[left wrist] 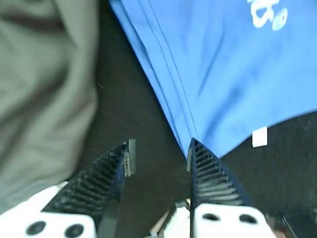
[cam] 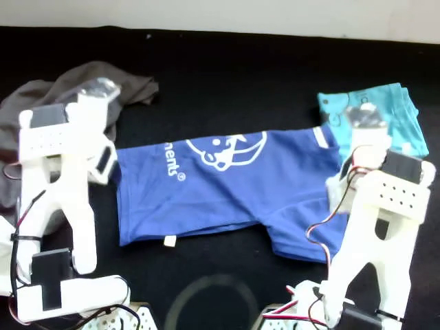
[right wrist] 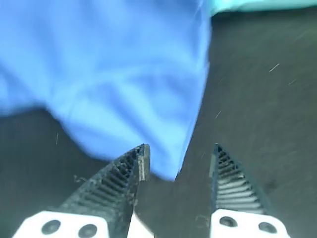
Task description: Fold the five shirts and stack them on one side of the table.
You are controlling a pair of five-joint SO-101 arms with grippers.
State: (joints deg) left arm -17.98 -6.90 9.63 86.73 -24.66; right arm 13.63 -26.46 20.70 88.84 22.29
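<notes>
One blue shirt (left wrist: pixel 223 74) beside left gripper (left wrist: pixel 161 145)

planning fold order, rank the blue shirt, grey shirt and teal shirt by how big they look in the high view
1. blue shirt, spread out, largest.
2. grey shirt, crumpled, partly behind the left arm.
3. teal shirt, partly behind the right arm.
Hidden parts make two and three unsure.

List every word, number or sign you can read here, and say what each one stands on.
No text reads whole.
White lettering on the blue shirt: sideways and too blurred to quote in full.
Round white emblem beside it: a drawing, with no letters legible.
White tag at the blue shirt's hem: too small to read.
Teal shirt: no print legible.
</notes>
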